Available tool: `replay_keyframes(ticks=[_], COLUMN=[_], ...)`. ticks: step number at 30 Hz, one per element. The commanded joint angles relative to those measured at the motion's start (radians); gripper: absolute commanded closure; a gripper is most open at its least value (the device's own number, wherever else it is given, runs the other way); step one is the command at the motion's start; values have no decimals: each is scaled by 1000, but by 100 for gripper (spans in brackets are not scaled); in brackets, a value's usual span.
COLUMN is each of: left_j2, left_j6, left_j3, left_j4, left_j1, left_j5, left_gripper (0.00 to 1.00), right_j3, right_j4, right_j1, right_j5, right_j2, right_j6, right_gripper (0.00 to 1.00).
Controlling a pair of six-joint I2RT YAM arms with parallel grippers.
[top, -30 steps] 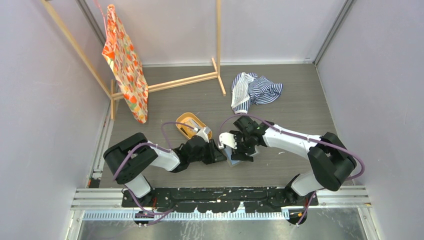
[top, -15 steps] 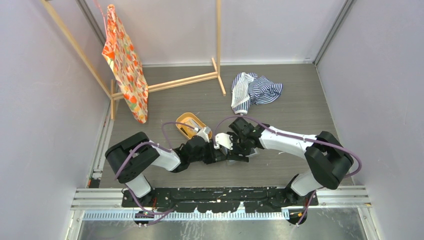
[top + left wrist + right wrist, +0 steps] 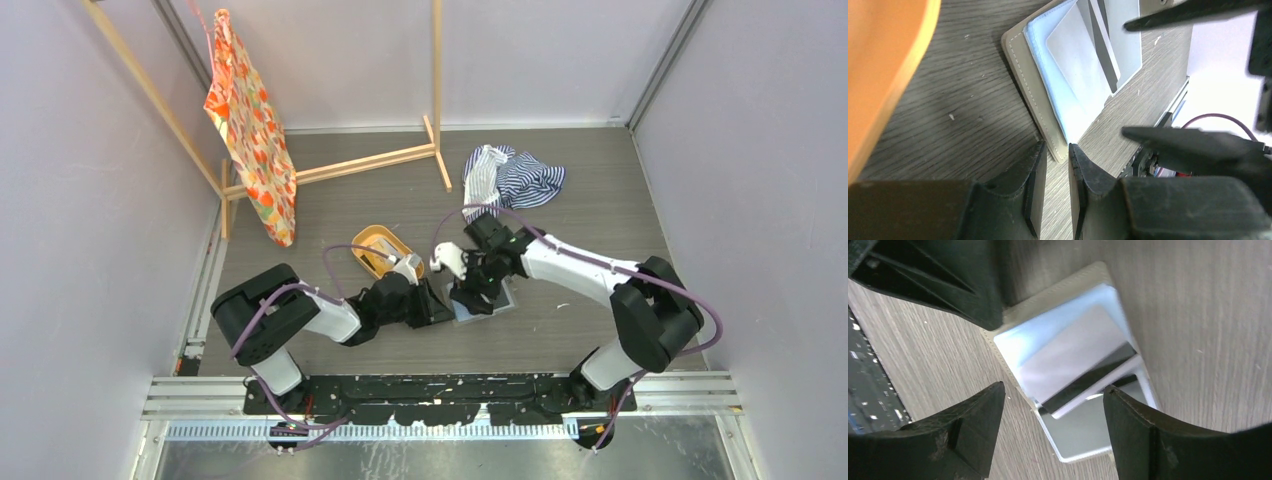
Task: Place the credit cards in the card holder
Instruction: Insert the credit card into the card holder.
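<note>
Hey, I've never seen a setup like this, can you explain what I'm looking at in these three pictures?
These are two robot arms bolted at a table's near edge. The wide picture looks down from above and shows the left arm and the right arm. The other two pictures come from small cameras on each wrist, so the dark prongs at the bottom of each are that arm's own jaws. On the table lie an open card holder with cards tucked inside, an orange tray and a striped cloth. A patterned cloth hangs on a wooden rack. The left jaws stand slightly open at the holder's edge. The right jaws stand open above it, holding nothing.
</note>
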Motion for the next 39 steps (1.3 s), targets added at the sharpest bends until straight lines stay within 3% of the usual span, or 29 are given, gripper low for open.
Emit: replay_keyframes(ticks=[1,4,7,12,16,22,28,39], left_j2=[-58,-103,-146,-181,-141,-27,39,96], left_j6=[34,48,61,93,111,109,122,123], left_j3=[-25,-17,-4,37,93,151,196,170], left_j4=[-39,-78,-116,-171,-164,-89,-83,-86], left_j1=[-4,-3,-4,-4,-4,-4,-3,3], left_j5=[-37,-53,-65,-70,-56,-24,-18,-58], left_gripper=[75,76,76,77,77,82,85,87], right_j3=[88,112,109,75,171,201,236,261], right_j4=[-100,-156,-174,-137,-216,-192,-174,-187], right_j1=[-145,-190,-196,-208,-263,-322,-369,-386], right_j5=[-225,-291,-233,-167,-327,-443,-453,-455], right_j2=[-42,-29,-17,-18,67,136,241,342], right_j6=[106,143,100,20,133,318,418,454], right_gripper=[26,33,38,33,42,43,44,45])
